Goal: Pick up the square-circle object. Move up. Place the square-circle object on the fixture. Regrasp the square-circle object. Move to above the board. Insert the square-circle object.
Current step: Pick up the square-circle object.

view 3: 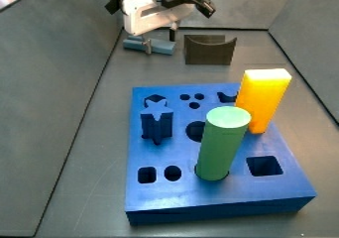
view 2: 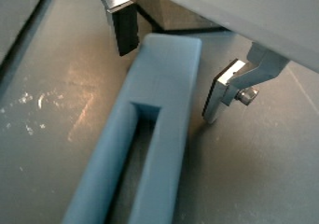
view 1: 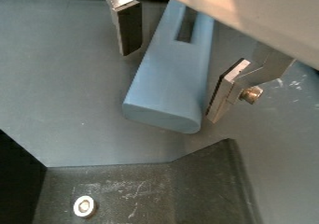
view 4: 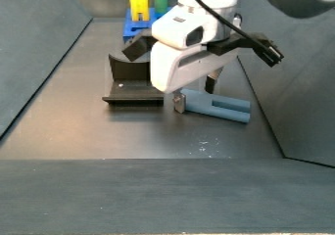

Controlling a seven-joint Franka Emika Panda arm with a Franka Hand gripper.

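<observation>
Gripper [view 1: 169, 69] open, fingers [view 1: 129, 30] straddling square-circle object [view 1: 169, 78] without touching; object's far end cut off in wrist views.

In a wrist view you see the gripper [view 1: 169, 69] straddling the bar [view 1: 169, 74], its jaws spread, one finger [view 1: 129, 27] on each side with a gap between pad and bar. The bar lies flat on the grey floor [view 1: 50, 88], slot facing up. The fixture [view 1: 149, 190] sits just beyond its rounded end.
</observation>
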